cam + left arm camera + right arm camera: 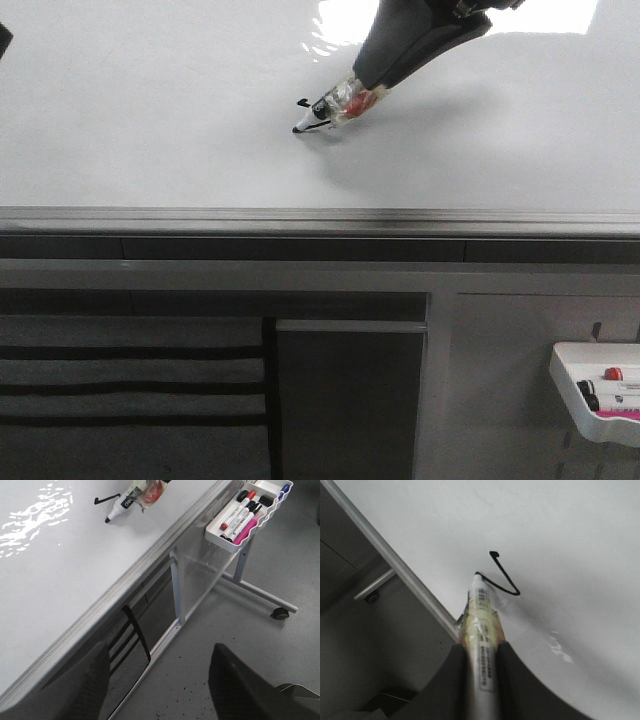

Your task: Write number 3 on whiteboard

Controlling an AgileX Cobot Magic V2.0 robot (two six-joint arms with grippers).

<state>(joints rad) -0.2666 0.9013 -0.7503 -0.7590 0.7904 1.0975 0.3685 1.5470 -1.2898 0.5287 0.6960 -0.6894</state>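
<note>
front view: the right gripper [372,82] reaches down from the far edge of the whiteboard [150,120], its dark fingers clamped on a taped marker [330,108]. the marker slants toward the near left, and its black tip touches the board a little left of the middle. a short black stroke, the start of the number 3 [303,101], sits just beside the tip. a grey metal edge strip [320,216] runs along the board's near edge. below it at the right hangs a small white tray [592,395] holding spare pens.

left wrist view: the left gripper [160,680] hangs off the board's near edge, over the floor; its two dark fingers [80,685] stand wide apart with nothing between them. the marker [125,502] and the stroke [102,500] show far up the board, and the tray [220,532] hangs by the edge strip.

right wrist view: the two fingers [510,665] pinch the marker [482,625] from both sides. its tip rests at the end of a thin zigzag line [502,577], the top part of the number 3, near the board's edge strip [395,562].
</note>
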